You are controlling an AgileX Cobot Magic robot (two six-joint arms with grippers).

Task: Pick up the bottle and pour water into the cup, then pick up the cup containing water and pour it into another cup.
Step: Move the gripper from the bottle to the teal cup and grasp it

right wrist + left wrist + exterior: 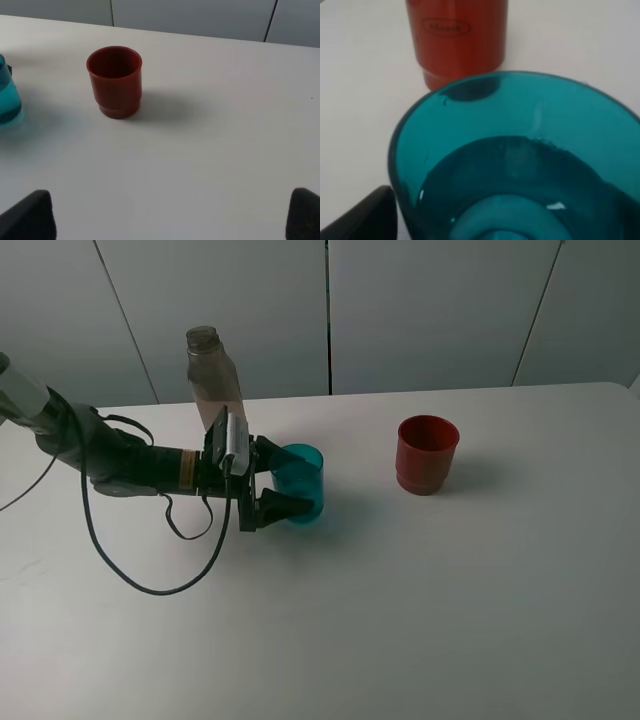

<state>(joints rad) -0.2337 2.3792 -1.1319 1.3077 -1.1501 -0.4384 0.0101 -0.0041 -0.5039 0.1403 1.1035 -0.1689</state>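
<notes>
The cup (303, 478) is a teal tumbler standing on the table left of centre, with water in it (520, 165). My left gripper (287, 480) reaches in from the left and is open, one finger on each side of the cup; one dark finger (362, 217) shows beside the wall. The bottle (212, 375) stands upright just behind the left arm. Another cup (427, 453), dark red, stands alone to the right (456, 37) (115, 80). My right gripper (165, 220) is open over bare table, well short of the red cup; the teal cup's edge (7, 97) shows at the frame's side.
The white table (400, 620) runs wide around the cups. The left arm's black cable (150, 585) loops over the table on the left. Grey wall panels (430, 310) stand behind the far edge.
</notes>
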